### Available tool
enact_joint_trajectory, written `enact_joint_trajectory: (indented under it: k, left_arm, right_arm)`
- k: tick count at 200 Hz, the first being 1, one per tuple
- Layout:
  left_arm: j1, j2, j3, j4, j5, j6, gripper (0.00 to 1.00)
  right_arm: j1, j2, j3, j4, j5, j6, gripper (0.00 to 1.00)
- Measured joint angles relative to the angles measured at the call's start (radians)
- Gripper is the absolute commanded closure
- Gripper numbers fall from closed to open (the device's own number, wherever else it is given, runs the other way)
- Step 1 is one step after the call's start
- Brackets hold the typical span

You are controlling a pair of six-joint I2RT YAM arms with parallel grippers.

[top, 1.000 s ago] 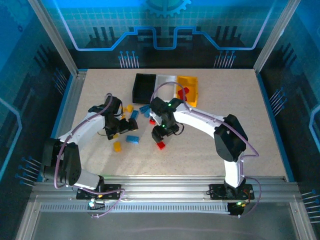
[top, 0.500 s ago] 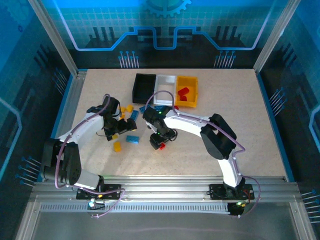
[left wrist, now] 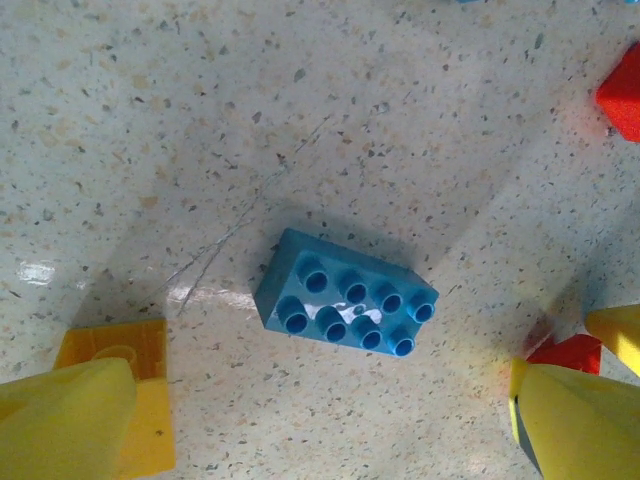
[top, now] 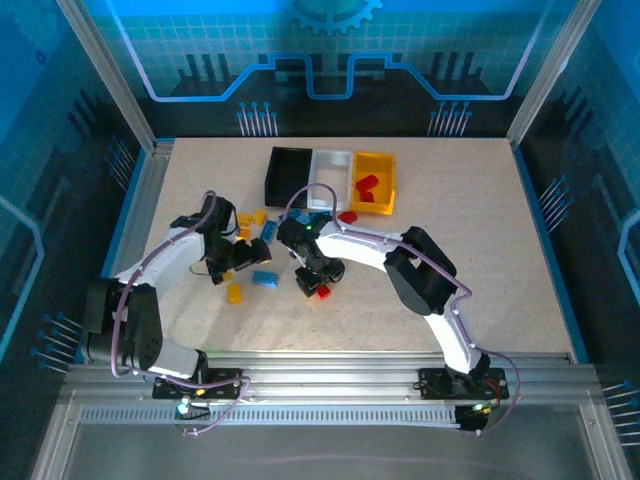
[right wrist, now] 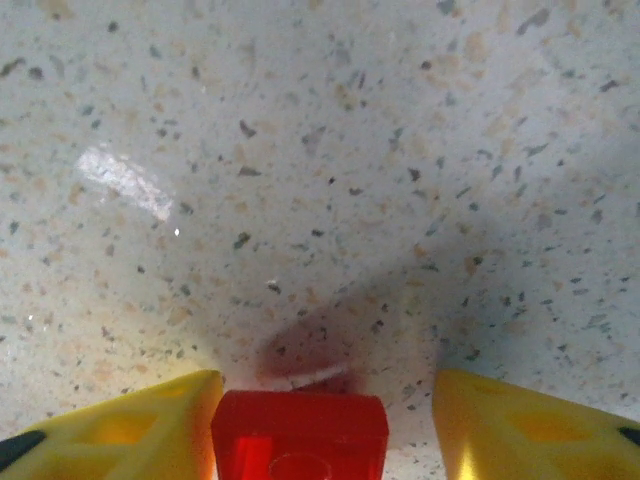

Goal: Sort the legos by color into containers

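Table top (left wrist: pixel 150 120): speckled stone-look, smooth, semi-gloss, glare patch centre left. Blue brick (left wrist: pixel 345 305): moulded plastic, glossy studs. Red brick (right wrist: pixel 300 435): smooth plastic, soft sheen. Frame rails (top: pixel 330 380): brushed metal, bottom of frame.

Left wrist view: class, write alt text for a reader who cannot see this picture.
A blue eight-stud brick lies studs up on the speckled table, centred ahead of the open left gripper's yellow fingertips and untouched by them. A yellow brick sits partly under the lower-left fingertip; a red brick pokes in at the upper right edge.
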Motion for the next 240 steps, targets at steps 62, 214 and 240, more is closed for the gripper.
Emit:
enact_joint_trajectory:
  k: [62,214,240]
  left_arm:
    - [0.009,0.000,-0.011,0.005,0.015,0.000,0.01]
    - [0.013,0.000,0.009,0.006,0.041,0.031,0.01]
    - [0.013,0.000,0.010,0.006,0.046,0.038,0.01]
  right_arm:
    - [0.005,0.003,-0.002,-0.001,0.021,0.016,0.63]
    - [-0.233,-0.271,-0.106,0.025,-0.082,0.160,0.67]
    - [-0.330,-0.307,-0.078,0.024,-0.147,0.209,0.67]
